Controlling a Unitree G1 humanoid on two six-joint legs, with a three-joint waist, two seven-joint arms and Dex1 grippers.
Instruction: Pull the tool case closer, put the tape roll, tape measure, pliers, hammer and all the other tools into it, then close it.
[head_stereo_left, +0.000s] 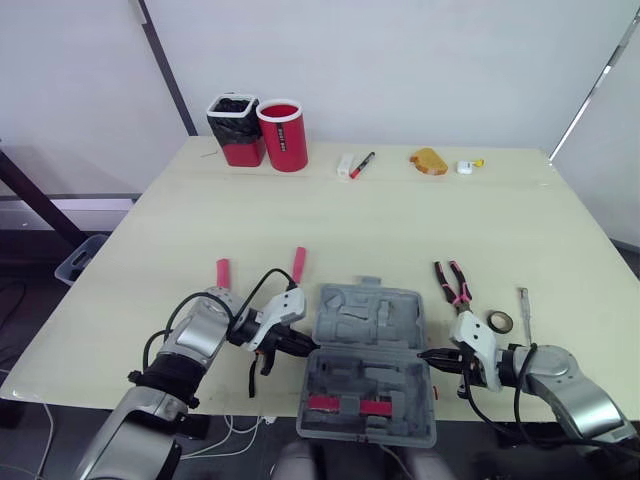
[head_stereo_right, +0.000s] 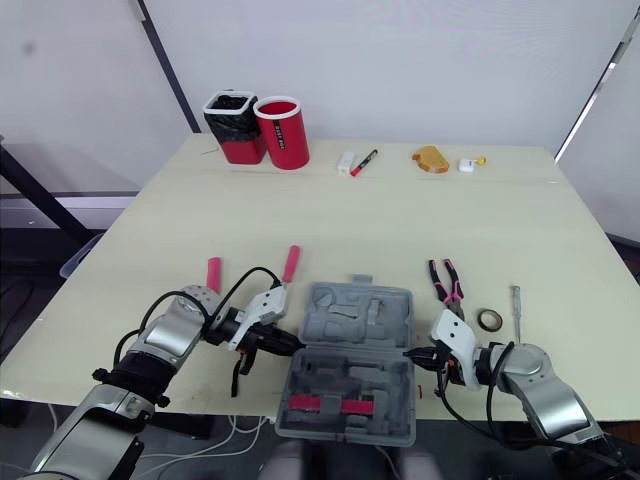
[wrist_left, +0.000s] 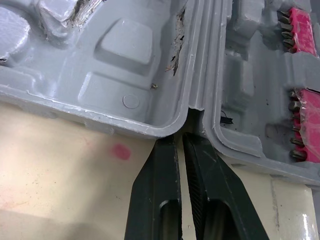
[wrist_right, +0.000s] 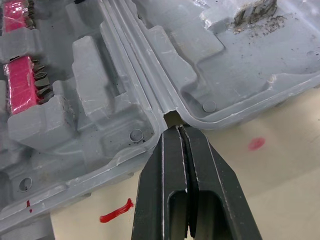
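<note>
The grey tool case (head_stereo_left: 365, 315) lies open and flat at the table's front middle, and its near half reaches over the front edge. Red bit strips (head_stereo_left: 345, 404) sit in that near half. My left gripper (wrist_left: 181, 137) is shut, its tips pressed into the hinge notch on the case's left side. My right gripper (wrist_right: 181, 129) is shut at the matching notch on the right side. Pink-handled pliers (head_stereo_left: 452, 283), a tape roll (head_stereo_left: 500, 321) and a screwdriver (head_stereo_left: 524, 303) lie right of the case. A yellow tape measure (head_stereo_left: 428, 161) sits at the back.
A red-handled tool (head_stereo_left: 298, 262) lies left of the case, partly under my left arm. Two red cups (head_stereo_left: 283, 135) stand at the back left. A marker (head_stereo_left: 362, 164) and small white items (head_stereo_left: 465, 167) lie along the back edge.
</note>
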